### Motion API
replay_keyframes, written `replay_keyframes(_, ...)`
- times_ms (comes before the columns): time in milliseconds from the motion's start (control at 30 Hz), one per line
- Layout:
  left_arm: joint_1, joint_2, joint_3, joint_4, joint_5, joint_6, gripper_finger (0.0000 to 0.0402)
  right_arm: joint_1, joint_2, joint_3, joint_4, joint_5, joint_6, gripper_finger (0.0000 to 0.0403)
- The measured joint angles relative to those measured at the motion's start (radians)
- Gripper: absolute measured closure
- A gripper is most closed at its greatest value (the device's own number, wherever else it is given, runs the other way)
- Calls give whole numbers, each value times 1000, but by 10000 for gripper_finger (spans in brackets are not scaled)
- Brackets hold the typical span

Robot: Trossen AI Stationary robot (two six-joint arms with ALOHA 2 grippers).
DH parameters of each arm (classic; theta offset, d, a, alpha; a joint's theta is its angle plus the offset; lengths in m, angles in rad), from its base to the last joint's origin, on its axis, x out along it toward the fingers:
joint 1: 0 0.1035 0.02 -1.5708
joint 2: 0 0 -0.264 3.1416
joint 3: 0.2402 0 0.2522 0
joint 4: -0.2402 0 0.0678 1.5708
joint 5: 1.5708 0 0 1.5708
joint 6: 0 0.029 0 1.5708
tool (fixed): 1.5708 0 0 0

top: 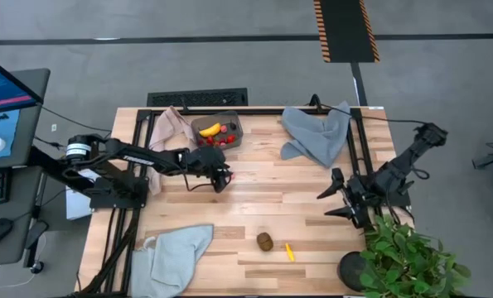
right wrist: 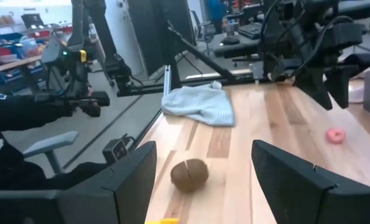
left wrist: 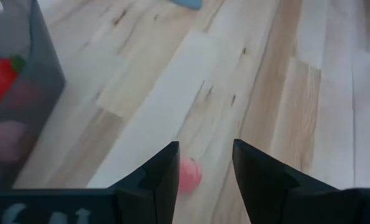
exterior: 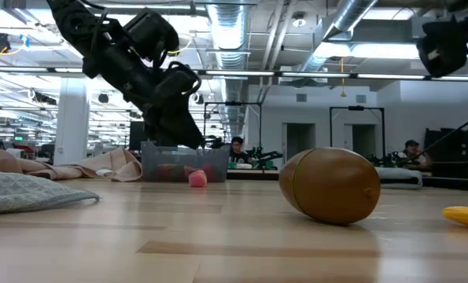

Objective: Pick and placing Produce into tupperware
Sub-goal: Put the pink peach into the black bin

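Left wrist view shows your left gripper (left wrist: 204,168) with fingers apart, hovering over a pink berry (left wrist: 189,175) on the table, just near of the tupperware (top: 217,129). That tub already holds a banana (top: 210,130) and strawberries (top: 223,140). The kiwi (top: 265,241) and tiny yellow piece (top: 290,252) wait near. Your right gripper (top: 335,199), also spread, idles right.

Hidden and blurred parts

The tupperware (left wrist: 20,93) is blurring at the frame edge; the pink berry (left wrist: 189,176) is perhaps sitting partly behind a finger (left wrist: 153,186).
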Motion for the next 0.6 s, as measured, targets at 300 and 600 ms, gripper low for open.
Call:
replay_keyframes(300, -10, 0, 0, -34, -18, -8, 221, 30, -15, -37, 22, 55, 21, 117)
replay_keyframes(600, -11, 29, -2, -73, -96, -9, 154, 30, -14, -37, 21, 59, 21, 117)
